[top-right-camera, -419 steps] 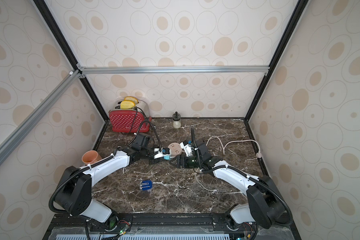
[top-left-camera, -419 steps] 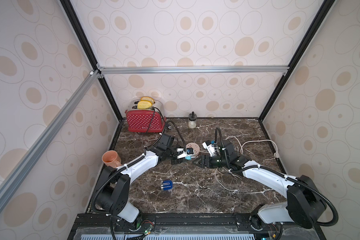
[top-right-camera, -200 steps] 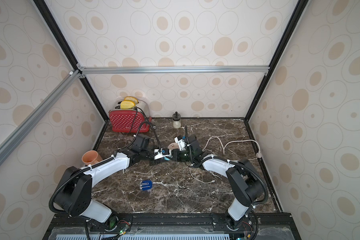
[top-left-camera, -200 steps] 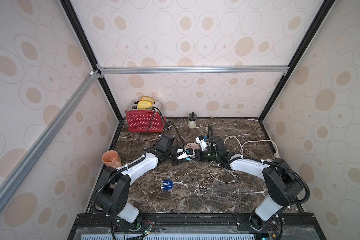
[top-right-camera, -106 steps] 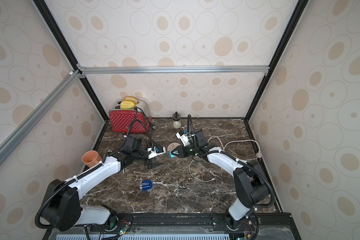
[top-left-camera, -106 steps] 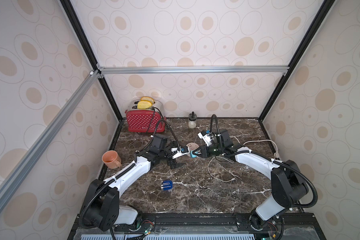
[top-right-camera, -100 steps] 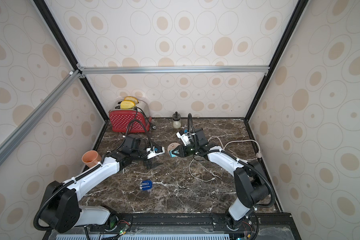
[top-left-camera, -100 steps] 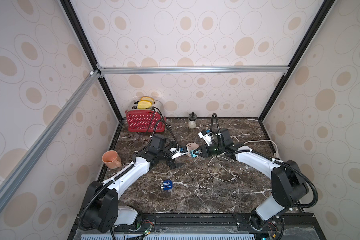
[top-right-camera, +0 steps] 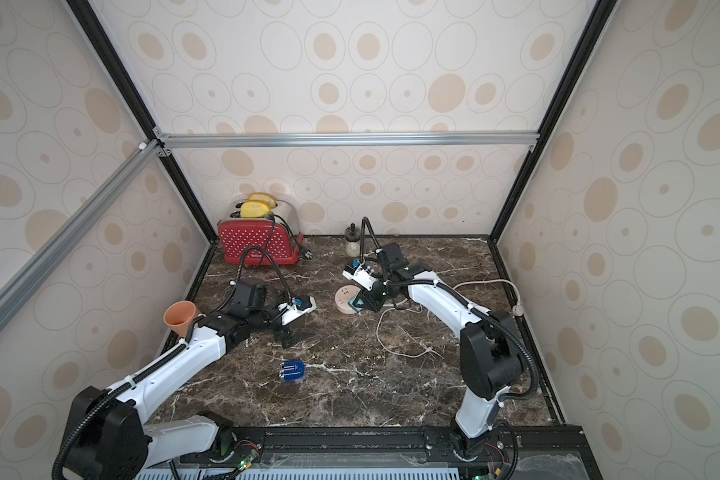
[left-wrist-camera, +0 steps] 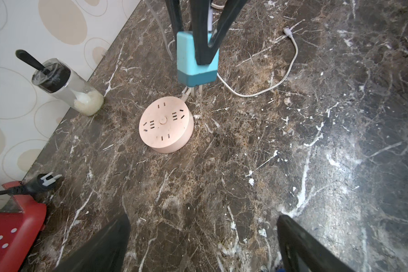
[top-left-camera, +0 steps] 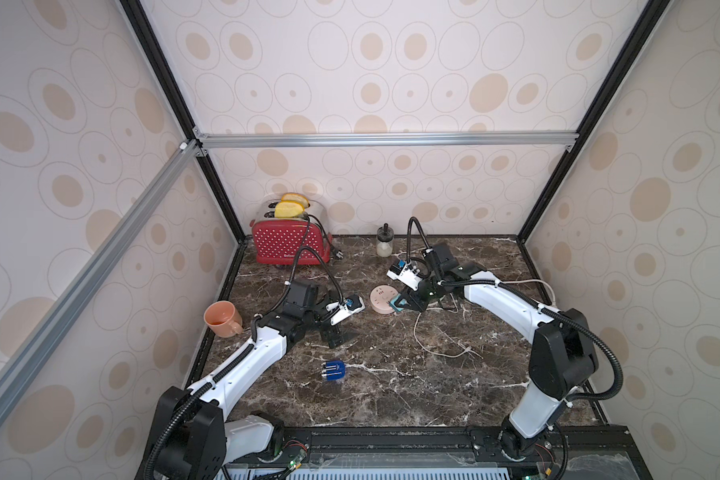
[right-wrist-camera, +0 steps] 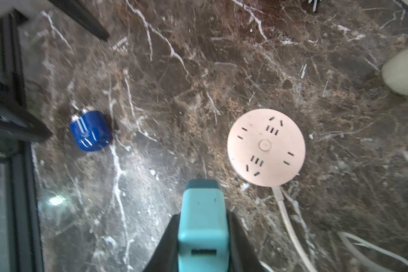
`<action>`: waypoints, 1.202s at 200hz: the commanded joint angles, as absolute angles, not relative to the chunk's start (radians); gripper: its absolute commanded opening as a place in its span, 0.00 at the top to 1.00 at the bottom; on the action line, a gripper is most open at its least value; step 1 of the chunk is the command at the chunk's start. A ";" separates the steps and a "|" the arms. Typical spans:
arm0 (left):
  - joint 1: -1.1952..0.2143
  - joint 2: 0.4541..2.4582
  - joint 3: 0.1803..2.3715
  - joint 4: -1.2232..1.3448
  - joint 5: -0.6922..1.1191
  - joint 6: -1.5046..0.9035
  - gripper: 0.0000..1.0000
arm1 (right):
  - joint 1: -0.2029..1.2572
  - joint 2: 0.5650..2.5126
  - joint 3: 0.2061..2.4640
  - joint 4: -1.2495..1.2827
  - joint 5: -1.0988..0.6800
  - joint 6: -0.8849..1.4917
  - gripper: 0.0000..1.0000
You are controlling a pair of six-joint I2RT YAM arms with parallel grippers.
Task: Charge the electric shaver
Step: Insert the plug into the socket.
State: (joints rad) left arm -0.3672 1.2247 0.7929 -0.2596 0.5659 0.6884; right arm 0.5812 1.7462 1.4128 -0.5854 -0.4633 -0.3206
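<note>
Right hand clamps the teal adapter, prongs down, just beside the pink hub, likely lining up a socket. Left hand is spread wide and empty, clear of the hub. Shaver lies flat on the surface, well apart from the hub, unplugged.

Both top views look down from high in front; close wrist views share the pink hub.

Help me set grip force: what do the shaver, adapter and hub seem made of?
Shaver: likely glossy blue plastic, sharp highlights; silvery end may be metal.
Adapter: seemingly matte teal plastic, no glare.
Hub: likely matte pink plastic, with moulded slots.
</note>
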 commanded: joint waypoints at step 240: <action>-0.247 1.310 0.816 -0.253 0.592 0.705 0.01 | 0.676 2.221 1.970 -0.991 -0.140 -1.319 1.00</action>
